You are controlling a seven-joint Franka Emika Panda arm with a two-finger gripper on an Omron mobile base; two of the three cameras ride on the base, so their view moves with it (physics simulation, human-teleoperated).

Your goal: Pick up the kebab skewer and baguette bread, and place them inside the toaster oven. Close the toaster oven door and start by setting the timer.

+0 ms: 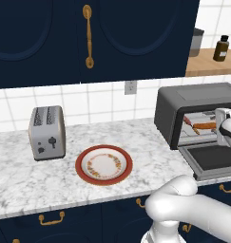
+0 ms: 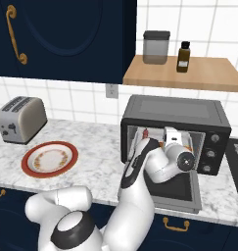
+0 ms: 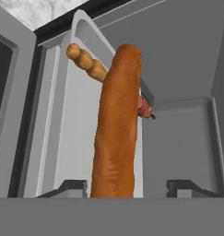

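Baguette bread (image 3: 117, 129) lies inside the toaster oven (image 2: 175, 113), running lengthwise between the two finger tips of the gripper (image 3: 127, 186) in the hand view. Jaws stand apart, each tip clear of the loaf's sides, apparently not gripping it. Kebab skewer (image 3: 88, 62) lies behind the loaf, crossing it. Toaster oven door (image 1: 212, 159) hangs open, flat, beneath the hand.
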